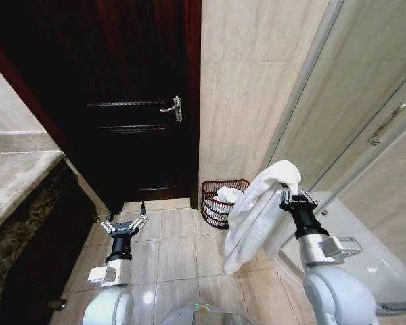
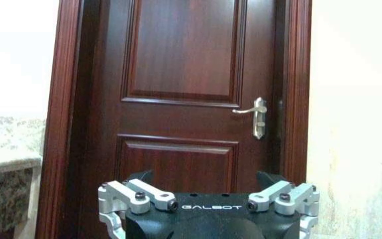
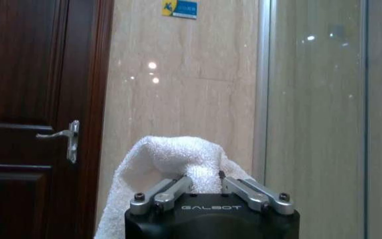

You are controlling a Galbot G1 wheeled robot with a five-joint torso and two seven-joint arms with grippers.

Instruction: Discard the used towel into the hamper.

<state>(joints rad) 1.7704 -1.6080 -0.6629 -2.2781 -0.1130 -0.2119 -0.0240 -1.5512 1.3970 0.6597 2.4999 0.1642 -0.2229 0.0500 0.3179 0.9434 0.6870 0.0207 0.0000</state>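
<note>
right tool [image 1: 285, 195] clamped the towel [image 1: 260, 213], left tool [image 1: 124, 221] spread empty; release was best delayed until the towel hung over the hamper [image 1: 220, 203]

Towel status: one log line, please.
right gripper: shut on white terry towel | round reddish-brown wire hamper: floor, already holds white cloth | left gripper: open, idle

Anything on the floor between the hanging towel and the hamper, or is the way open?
Head view: only bare floor tile lies between the towel, held up in the right pincer, and the hamper by the wall. The hamper already holds white cloth.
</note>
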